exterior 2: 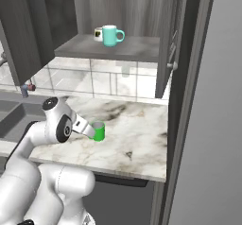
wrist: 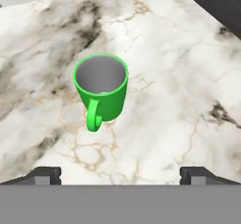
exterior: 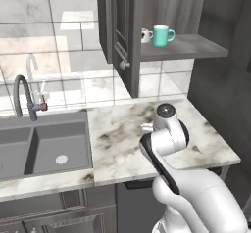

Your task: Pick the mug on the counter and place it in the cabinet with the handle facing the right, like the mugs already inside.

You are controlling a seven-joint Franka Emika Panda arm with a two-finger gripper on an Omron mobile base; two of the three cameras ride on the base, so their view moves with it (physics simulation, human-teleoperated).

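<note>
With your gripper (wrist: 120,173) spread wide above the counter (wrist: 188,100), lower it squarely over the upright mug (wrist: 101,92), clear of its handle (wrist: 93,116).

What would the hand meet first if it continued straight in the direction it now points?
Probably the green mug, or the counter just beside it. The open hand points down at the marble with the mug slightly left of centre; depth is unclear.

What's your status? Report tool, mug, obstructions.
Tool open, above the counter, short of the green mug. Mug upright, untouched, handle toward the hand. Nothing between tool and mug.
</note>
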